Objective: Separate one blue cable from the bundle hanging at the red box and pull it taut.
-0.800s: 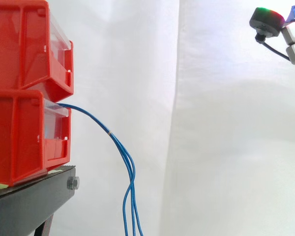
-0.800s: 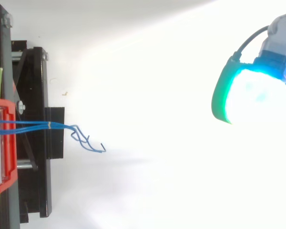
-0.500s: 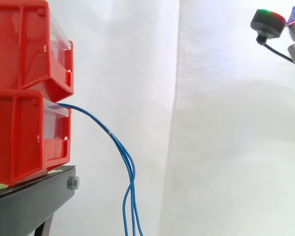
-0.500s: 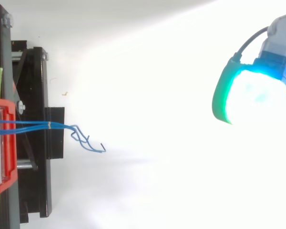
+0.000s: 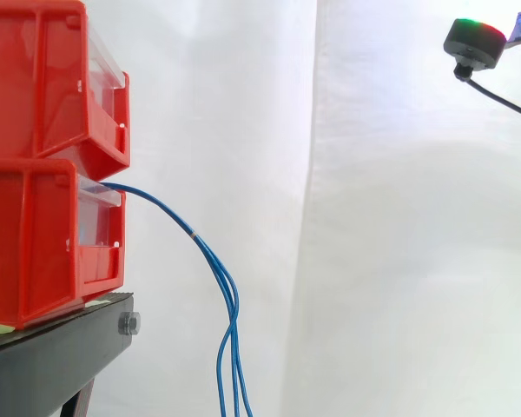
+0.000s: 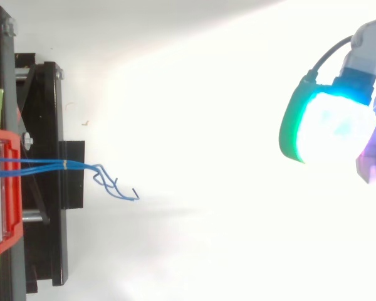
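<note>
1. Holding hand (image 5: pixel 474 40) still in the upper right corner of side view; open or closed, cannot tell.
2. Leaving blue cable bundle (image 5: pixel 229 300) untouched, hanging slack from lower red box (image 5: pixel 48 234), well apart from hand.
3. Means no separation begun yet.

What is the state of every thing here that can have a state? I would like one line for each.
lower bin: on the stand, cables coming out of its front.
upper bin: stacked on the lower bin.
cables: slack, hanging, tied in one bundle, none separated.
hand: high at the right, far from the cables.
</note>
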You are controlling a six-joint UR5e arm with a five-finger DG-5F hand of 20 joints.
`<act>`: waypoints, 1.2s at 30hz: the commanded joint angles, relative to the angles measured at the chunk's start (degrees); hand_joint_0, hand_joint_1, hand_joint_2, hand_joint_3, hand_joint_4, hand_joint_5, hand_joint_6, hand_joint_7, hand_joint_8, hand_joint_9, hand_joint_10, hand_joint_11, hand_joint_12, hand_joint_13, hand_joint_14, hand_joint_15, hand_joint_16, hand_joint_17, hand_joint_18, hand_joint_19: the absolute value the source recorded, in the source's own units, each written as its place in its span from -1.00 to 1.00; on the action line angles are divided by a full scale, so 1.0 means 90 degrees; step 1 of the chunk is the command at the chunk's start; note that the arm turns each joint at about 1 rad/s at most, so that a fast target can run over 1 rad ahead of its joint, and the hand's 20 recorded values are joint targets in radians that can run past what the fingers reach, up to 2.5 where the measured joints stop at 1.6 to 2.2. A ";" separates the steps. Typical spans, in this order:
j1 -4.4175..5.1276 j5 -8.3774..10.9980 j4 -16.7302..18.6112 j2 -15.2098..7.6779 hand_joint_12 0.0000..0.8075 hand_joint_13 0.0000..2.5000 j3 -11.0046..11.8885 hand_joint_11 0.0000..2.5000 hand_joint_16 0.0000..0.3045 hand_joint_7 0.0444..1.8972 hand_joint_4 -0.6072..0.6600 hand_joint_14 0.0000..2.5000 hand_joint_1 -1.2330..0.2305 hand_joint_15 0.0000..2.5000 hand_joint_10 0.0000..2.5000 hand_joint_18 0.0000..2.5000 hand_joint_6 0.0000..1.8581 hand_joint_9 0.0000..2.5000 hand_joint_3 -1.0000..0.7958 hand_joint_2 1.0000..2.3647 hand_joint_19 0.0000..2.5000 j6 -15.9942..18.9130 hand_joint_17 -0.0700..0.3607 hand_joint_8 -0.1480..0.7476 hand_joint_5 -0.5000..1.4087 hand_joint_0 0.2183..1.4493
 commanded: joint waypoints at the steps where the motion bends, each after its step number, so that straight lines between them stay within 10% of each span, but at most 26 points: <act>1: 0.0000 0.0000 0.0000 0.0000 -0.14 -0.29 0.0003 -0.45 -0.70 -0.04 0.21 -0.98 -0.18 -0.45 -0.98 -0.41 -0.46 -0.27 -0.38 -0.99 -0.39 0.0000 -0.20 -0.10 -0.66 -0.41; 19: 0.0039 -0.0010 0.0010 -0.0010 -0.43 -0.43 0.0003 -0.81 -0.83 -0.12 0.22 -0.99 -0.20 -0.72 -0.99 -0.45 -0.46 -0.51 -0.38 -0.99 -0.63 -0.0059 -0.41 -0.10 -0.68 -0.43; 25: 0.0107 0.0283 0.1250 -0.0576 -0.45 -0.44 0.0003 -0.80 -0.84 -0.11 0.23 -0.99 -0.20 -0.73 -0.99 -0.46 -0.46 -0.50 -0.39 -0.99 -0.66 -0.0459 -0.42 -0.09 -0.68 -0.43; 36: 0.0273 0.0723 0.1651 -0.1211 -0.47 -0.44 0.0003 -0.78 -0.85 -0.10 0.26 -0.99 -0.19 -0.74 -0.99 -0.49 -0.46 -0.47 -0.38 -0.99 -0.69 -0.0596 -0.44 -0.08 -0.67 -0.42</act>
